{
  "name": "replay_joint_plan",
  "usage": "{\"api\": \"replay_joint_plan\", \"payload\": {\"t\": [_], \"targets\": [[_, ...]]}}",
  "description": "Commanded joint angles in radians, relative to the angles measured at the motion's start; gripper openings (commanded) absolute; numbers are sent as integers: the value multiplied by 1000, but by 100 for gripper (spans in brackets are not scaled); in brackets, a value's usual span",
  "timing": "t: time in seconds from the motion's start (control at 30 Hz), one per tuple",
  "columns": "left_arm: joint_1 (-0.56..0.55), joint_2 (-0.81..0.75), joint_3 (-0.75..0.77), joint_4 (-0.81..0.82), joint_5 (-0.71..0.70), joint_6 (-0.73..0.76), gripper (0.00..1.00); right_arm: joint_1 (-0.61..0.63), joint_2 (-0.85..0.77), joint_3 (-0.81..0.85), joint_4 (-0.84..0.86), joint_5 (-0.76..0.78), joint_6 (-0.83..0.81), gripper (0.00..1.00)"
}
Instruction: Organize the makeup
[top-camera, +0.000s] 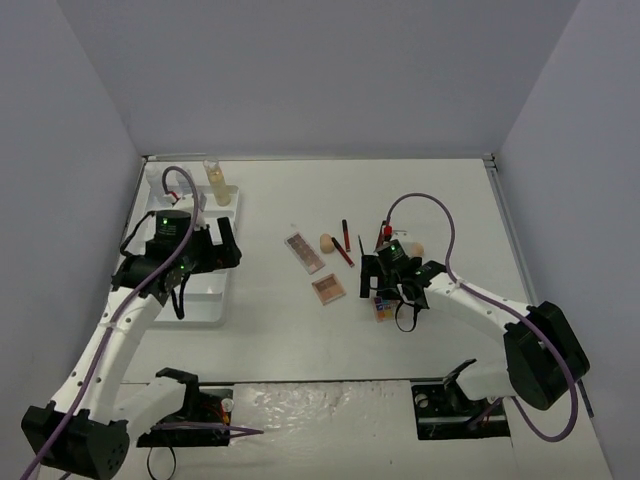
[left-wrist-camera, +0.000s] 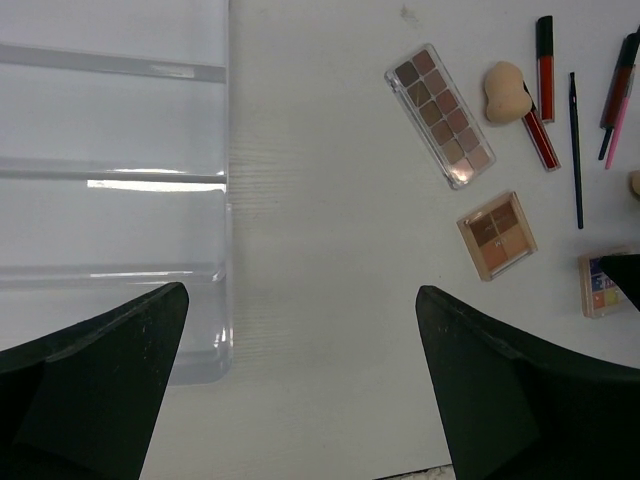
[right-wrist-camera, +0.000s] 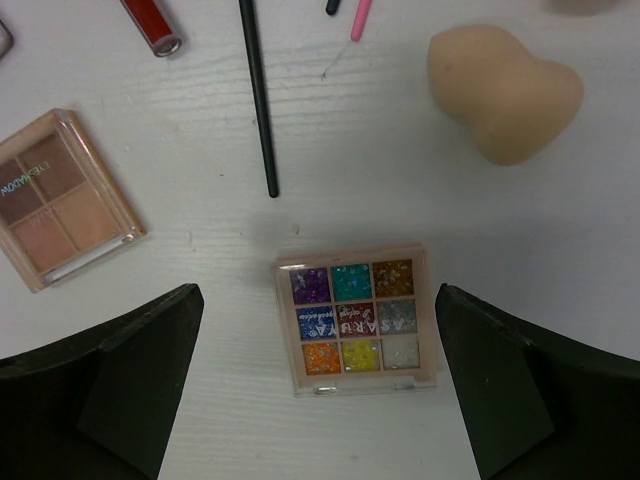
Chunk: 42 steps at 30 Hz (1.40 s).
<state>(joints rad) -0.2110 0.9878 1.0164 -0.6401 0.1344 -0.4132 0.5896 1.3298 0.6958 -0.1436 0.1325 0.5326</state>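
A white tray (left-wrist-camera: 110, 120) lies at the table's 9 o'clock, and an amber bottle (top-camera: 216, 184) stands at its 12 o'clock end. Three palettes lie loose mid-table: a long palette (left-wrist-camera: 441, 116), a four-shade palette (left-wrist-camera: 497, 235) and a nine-colour palette (right-wrist-camera: 355, 320). With them are three red lip gloss tubes, a few thin pencils and brushes (left-wrist-camera: 575, 140), two sponges (right-wrist-camera: 505, 92) and the edge of a third. The left gripper (left-wrist-camera: 300, 300) hangs beside the tray, fingers spread, holding nothing. The right gripper (right-wrist-camera: 320, 295) has its fingers spread at 3 and 9 o'clock of the nine-colour palette.

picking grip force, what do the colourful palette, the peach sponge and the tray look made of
Colourful palette: hard clear plastic case, glossy edges, glittery pans.
Peach sponge: probably soft foam, matte, no shine.
Tray: glossy white plastic, glare streak on a divider.
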Motion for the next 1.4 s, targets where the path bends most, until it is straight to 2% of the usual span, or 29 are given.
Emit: {"api": "replay_joint_plan", "payload": {"t": [0.0,0.13,0.37,0.6,0.83,1.03,1.27,1.37], "targets": [[-100,57,40,63,-68,-79,97,-2,-1,10,4,9,23,100],[-183,151,51,97,-116,-170,97,-2,-55,22,6,17,-4,100],[-309,380,173,70,-281,-374,97,-4,-206,45,3,47,-63,100],[-369,757,478,-40,-317,-560,97,-4,-378,69,2,62,-141,100],[-384,997,679,-113,-345,-683,97,-4,-456,58,-11,16,-175,100],[-386,1129,800,-188,-351,-712,97,-4,-509,41,-27,-1,-201,100],[-385,1186,797,-166,-345,-733,97,-4,-520,36,-37,-16,-217,100],[-386,1208,793,-173,-331,-751,91,-4,-514,36,-39,-34,-217,100]]}}
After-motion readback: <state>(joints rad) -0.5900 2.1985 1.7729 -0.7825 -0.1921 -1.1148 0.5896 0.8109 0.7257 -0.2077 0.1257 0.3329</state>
